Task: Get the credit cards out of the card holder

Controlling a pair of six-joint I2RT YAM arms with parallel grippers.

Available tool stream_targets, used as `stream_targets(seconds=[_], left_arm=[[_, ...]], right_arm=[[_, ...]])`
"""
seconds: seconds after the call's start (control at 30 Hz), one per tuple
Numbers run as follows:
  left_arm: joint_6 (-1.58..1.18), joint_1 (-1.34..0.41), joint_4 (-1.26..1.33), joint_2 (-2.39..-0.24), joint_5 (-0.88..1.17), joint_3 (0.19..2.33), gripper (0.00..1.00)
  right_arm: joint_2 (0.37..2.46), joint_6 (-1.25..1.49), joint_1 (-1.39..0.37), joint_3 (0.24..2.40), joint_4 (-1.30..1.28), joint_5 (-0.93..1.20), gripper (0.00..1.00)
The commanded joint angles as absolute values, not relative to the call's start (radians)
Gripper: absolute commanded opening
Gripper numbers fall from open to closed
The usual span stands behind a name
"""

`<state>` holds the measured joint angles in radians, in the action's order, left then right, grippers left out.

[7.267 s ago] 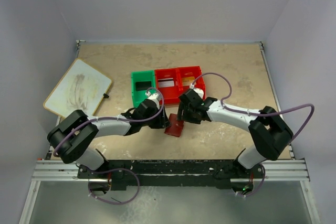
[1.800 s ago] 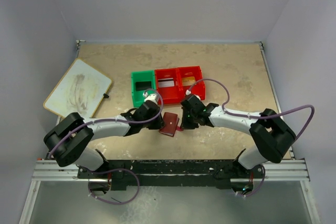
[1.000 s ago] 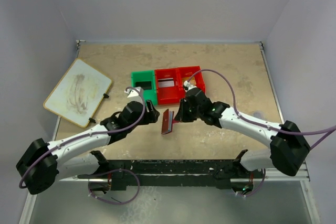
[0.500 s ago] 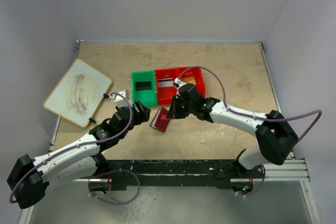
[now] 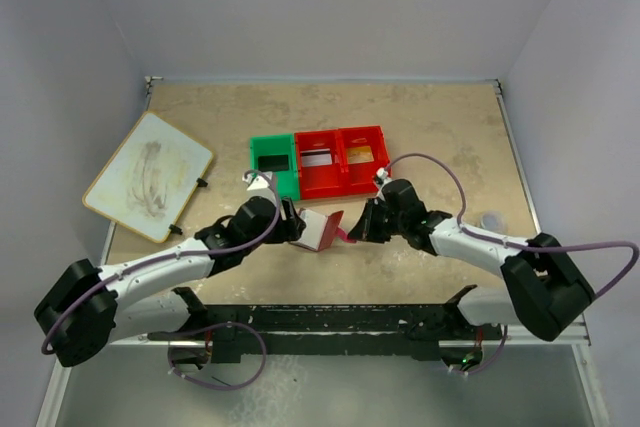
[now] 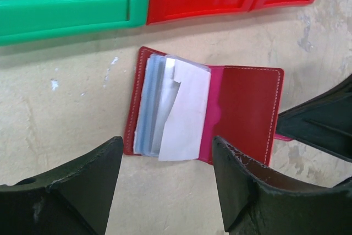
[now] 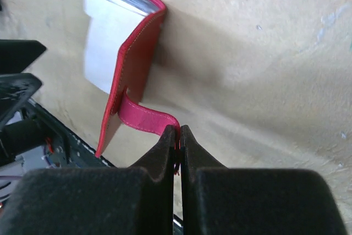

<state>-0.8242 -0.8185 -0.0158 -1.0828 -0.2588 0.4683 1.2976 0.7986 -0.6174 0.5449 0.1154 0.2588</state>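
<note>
The card holder (image 5: 322,230) lies open on the table, just in front of the bin tray. Its red cover (image 6: 246,111) spreads to the right, and its pale clear sleeves (image 6: 157,105) fan out with a white leaf (image 6: 187,111) on top. My right gripper (image 7: 179,130) is shut on the holder's pink-red tab (image 7: 144,118), low over the table to the holder's right. My left gripper (image 6: 165,182) hovers open just short of the holder's near edge, touching nothing. A black card (image 5: 270,161), a silver-grey card (image 5: 317,159) and a gold-brown card (image 5: 362,155) lie in the tray's compartments.
The green-and-red bin tray (image 5: 300,183) stands just behind the holder, its front wall (image 6: 71,17) close to it. A large white board (image 5: 148,175) lies at the left. A small grey round mark (image 5: 490,219) shows near the right arm.
The right gripper has drawn the tab rightward and toward the near edge, and the holder has gone from hanging edge-on to lying open. The left gripper has moved right, up to the holder.
</note>
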Motion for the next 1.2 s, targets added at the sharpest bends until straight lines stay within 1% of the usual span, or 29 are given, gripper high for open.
stream_targets(seconds=[0.0, 0.1, 0.37, 0.57, 0.73, 0.87, 0.97, 1.03, 1.1, 1.17], left_arm=[[-0.753, -0.816, 0.059, -1.132, -0.158, 0.552, 0.63], [-0.744, -0.816, 0.081, -1.169, -0.115, 0.569, 0.63], [-0.743, -0.816, 0.068, -1.249, -0.095, 0.58, 0.63], [-0.762, -0.816, 0.116, -1.279, -0.055, 0.565, 0.62], [-0.758, -0.815, 0.198, -1.355, 0.084, 0.592, 0.53], [-0.759, -0.816, 0.231, -1.451, 0.149, 0.62, 0.5], [-0.804, -0.816, 0.344, -1.47, 0.213, 0.602, 0.5], [-0.837, -0.82, 0.41, -1.476, 0.252, 0.604, 0.5], [-0.828, -0.83, 0.404, -1.477, 0.255, 0.625, 0.49], [-0.803, -0.835, 0.377, -1.481, 0.254, 0.646, 0.5]], right_arm=[[1.319, 0.801, -0.611, 0.549, 0.135, 0.274, 0.0], [1.347, 0.801, -0.606, 0.563, 0.097, 0.206, 0.0], [1.407, 0.803, -0.607, 0.589, 0.039, 0.117, 0.0], [1.425, 0.807, -0.606, 0.59, 0.017, 0.097, 0.0], [1.42, 0.81, -0.606, 0.593, 0.016, 0.091, 0.0], [1.417, 0.808, -0.607, 0.606, -0.005, 0.077, 0.0], [1.402, 0.813, -0.608, 0.604, -0.005, 0.075, 0.0], [1.38, 0.808, -0.607, 0.593, 0.03, 0.071, 0.06], [1.345, 0.813, -0.607, 0.585, 0.061, 0.069, 0.13], [1.315, 0.821, -0.607, 0.584, 0.04, 0.079, 0.19]])
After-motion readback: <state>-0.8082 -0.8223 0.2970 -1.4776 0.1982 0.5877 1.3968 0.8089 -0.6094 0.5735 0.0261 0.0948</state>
